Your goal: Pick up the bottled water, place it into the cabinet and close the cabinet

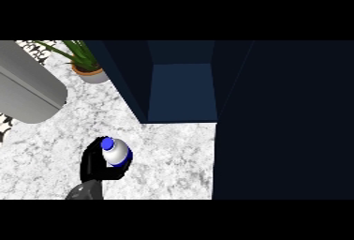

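Marble counter carries everything. Left of the cabinet, a potted plant stands at the back. Nearer, down-left of the cabinet's open compartment, the left hand curls around the bottled water, blue cap up.

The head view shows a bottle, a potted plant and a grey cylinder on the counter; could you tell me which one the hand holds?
The bottled water, with its blue cap: the left hand curls round it.
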### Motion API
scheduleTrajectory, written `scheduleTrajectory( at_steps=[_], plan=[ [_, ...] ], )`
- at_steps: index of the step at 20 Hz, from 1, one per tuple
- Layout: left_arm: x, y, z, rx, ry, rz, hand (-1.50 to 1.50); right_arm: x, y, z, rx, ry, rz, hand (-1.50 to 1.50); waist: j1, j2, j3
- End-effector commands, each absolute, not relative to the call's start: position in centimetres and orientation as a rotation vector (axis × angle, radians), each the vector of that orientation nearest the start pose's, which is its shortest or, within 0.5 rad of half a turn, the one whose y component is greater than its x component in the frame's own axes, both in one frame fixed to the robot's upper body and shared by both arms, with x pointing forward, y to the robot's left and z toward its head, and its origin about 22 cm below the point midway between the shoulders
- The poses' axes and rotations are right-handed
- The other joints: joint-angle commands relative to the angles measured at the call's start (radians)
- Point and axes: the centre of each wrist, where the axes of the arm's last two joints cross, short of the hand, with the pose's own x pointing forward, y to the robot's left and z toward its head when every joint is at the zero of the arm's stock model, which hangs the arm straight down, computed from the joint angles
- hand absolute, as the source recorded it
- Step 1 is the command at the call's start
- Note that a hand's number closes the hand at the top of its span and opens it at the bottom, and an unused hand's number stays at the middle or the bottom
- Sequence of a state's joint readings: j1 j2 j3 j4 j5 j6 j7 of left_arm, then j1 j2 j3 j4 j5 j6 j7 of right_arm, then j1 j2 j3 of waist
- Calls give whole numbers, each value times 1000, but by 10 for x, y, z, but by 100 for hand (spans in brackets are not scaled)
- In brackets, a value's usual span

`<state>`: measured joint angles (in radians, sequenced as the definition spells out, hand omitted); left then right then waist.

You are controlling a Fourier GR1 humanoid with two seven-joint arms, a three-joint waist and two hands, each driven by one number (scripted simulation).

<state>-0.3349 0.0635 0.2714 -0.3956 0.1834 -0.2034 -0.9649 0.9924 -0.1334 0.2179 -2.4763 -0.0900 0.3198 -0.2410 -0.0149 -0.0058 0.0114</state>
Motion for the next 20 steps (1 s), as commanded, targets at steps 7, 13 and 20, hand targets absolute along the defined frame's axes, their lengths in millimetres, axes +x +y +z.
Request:
scheduleTrajectory(
  at_steps=[7,13,20],
  plan=[
    [249,209,-161,-298,-1701,312,150,39,-248,111,198,-1822,101,-150,2,1,-11],
    [287,184,-120,-348,-1690,282,150,30,-243,132,218,-1817,104,-150,-3,0,-11],
    [287,138,-83,-256,-1769,148,150,33,-248,114,215,-1809,71,-150,-2,1,-11]
  ],
)
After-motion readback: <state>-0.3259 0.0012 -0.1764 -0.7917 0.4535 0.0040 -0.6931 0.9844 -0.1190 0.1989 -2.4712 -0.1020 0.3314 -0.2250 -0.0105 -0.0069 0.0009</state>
